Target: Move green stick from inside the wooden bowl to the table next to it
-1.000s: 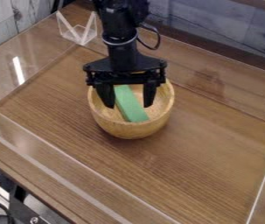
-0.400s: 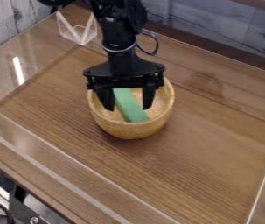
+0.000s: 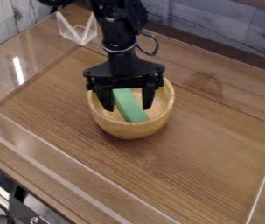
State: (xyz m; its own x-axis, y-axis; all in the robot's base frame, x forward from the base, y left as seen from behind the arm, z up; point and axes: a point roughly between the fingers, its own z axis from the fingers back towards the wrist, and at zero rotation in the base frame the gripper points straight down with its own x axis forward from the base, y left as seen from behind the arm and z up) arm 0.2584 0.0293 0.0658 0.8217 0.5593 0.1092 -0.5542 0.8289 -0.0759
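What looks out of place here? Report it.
Only the green stick: it leans tilted inside the wooden bowl, an odd thing to find there. The open gripper straddles it. Nothing spilled or damaged on the table.

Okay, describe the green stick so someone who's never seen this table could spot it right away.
Find the wooden bowl in the middle of the brown table. The green stick lies slanted inside it, between the open black hand's fingers. It is the only bright green thing there.
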